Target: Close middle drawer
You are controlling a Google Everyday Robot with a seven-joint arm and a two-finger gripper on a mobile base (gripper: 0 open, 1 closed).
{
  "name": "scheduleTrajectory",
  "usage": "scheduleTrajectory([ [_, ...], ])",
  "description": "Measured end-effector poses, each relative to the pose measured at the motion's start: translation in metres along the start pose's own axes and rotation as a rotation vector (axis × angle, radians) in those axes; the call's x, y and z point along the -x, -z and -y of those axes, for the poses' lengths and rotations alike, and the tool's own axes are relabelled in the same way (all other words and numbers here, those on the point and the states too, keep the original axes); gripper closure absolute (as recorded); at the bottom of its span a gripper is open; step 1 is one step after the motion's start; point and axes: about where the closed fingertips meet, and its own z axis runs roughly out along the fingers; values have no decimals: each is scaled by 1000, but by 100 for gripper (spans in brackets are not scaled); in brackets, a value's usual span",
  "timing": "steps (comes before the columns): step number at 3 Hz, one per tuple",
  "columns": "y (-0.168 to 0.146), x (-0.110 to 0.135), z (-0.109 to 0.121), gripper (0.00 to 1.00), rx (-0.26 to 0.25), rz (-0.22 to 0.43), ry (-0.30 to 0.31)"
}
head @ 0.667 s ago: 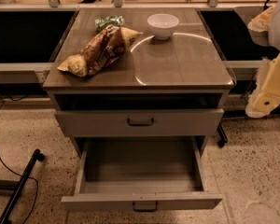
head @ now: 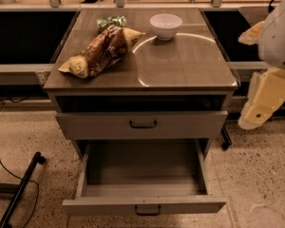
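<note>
Middle drawer (head: 143, 205) pulled far out; the hand (head: 251, 118) hangs right of the cabinet (head: 180, 65), apart from it; chip bag (head: 102, 51), bowl (head: 166, 25) on top.

We see a bag (head: 100, 52) near the tabletop's (head: 185, 68) left edge and a bowl (head: 166, 25) near its back edge. The middle drawer (head: 143, 205) juts past the front edge, and the gripper (head: 257, 109) hangs beyond the right edge.

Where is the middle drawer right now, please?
The middle drawer stands pulled out at bottom centre of the camera view, below the wider top drawer; the end effector hangs at the right edge.
</note>
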Motion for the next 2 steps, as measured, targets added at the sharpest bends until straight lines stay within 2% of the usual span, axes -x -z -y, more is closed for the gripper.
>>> scheduleTrajectory([
  [1,-44,18,-25,0,91,60,42],
  [2,-88,40,-64,0,185,137,67],
])
